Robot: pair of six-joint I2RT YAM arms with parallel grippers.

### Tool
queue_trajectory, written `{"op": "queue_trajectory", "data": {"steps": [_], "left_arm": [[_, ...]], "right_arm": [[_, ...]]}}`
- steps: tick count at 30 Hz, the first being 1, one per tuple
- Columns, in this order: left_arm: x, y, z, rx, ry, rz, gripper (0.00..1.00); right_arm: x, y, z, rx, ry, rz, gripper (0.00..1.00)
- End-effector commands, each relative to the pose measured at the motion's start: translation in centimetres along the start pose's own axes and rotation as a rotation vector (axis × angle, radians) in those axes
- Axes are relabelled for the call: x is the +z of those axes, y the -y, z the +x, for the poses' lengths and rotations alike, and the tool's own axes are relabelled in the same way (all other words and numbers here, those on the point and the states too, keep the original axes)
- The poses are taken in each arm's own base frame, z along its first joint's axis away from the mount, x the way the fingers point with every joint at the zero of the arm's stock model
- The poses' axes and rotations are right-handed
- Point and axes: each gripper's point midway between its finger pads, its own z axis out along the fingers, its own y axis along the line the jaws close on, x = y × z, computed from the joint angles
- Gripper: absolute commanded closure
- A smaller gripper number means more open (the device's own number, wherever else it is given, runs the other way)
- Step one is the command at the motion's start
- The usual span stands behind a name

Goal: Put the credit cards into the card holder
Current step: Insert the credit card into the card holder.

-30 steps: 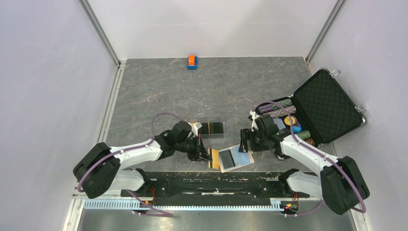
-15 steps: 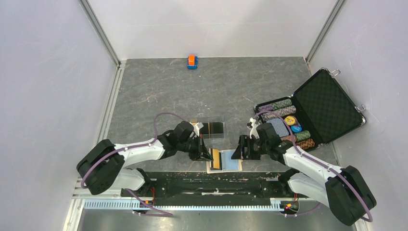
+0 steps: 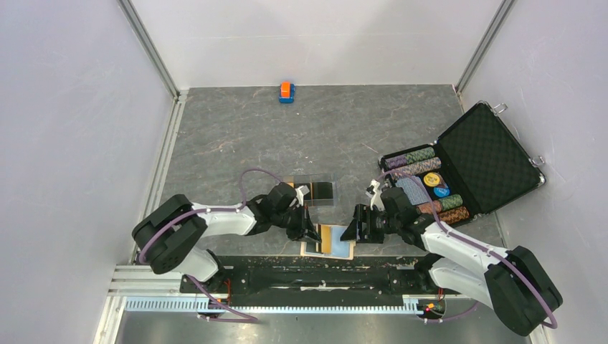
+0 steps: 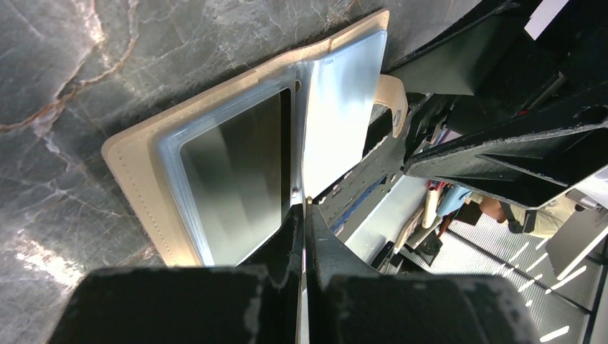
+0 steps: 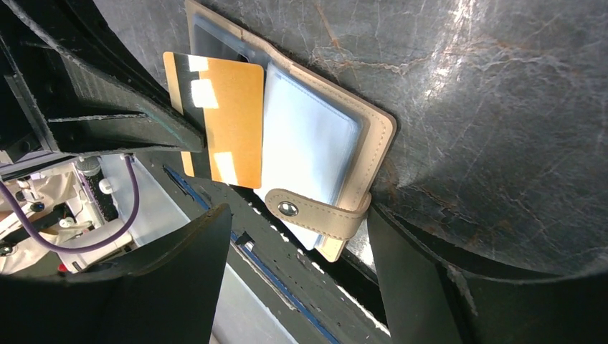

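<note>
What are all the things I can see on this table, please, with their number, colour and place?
table: one, dark grey marbled, under everything
card holder: one, beige, lying open at the near edge, between the grippers
orange card: one, orange with a black stripe, over the holder's left page
black cards: number unclear, black, just beyond the holder
block: one, orange and blue, far edge
case: one, black, open, right side
poker chips: several rows, mixed colours, in the case
deck: one, blue patterned, among the chips
left gripper: shut on the orange card
right gripper: open, astride the holder's strap
</note>
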Motion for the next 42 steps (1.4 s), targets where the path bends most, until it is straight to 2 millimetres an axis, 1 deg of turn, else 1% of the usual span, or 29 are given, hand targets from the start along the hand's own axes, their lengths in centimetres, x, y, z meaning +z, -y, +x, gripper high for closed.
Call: {"op": "queue_trajectory", "data": {"steps": [1, 8, 12, 19, 23, 30, 35, 42], "left_arm": [[0.4, 1.6, -1.2, 0.107, 0.033, 0.048, 0.98], [0.9, 2.2, -1.0, 0.112, 0.015, 0.088, 0.98], [1.1, 2.0, -0.8, 0.092, 0.019, 0.109, 0.98], [1.5, 1.1, -0.1, 0.060, -0.004, 0.093, 0.98], [1.2, 0.5, 0.3, 0.050, -0.008, 0.060, 0.98], [0.1, -0.3, 0.8, 0.021, -0.010, -0.013, 0.98], [-0.2, 0.1, 0.9, 0.033, -0.012, -0.003, 0.98], [1.0, 0.9, 0.9, 0.063, -0.045, 0.052, 0.98]], "right_arm": [[0.2, 1.5, 1.4, 0.023, -0.041, 0.050, 0.27], [0.2, 1.7, 1.5, 0.014, -0.044, 0.051, 0.27], [0.3, 1.7, 1.6, 0.013, -0.049, 0.050, 0.27], [0.3, 1.7, 1.6, 0.010, -0.047, 0.047, 0.27], [0.3, 1.7, 1.6, 0.008, -0.050, 0.049, 0.27], [0.4, 1.8, 1.6, 0.004, -0.049, 0.053, 0.27], [0.4, 1.9, 1.5, 0.001, -0.047, 0.053, 0.27], [0.5, 1.9, 1.6, -0.004, -0.052, 0.048, 0.27]]}}
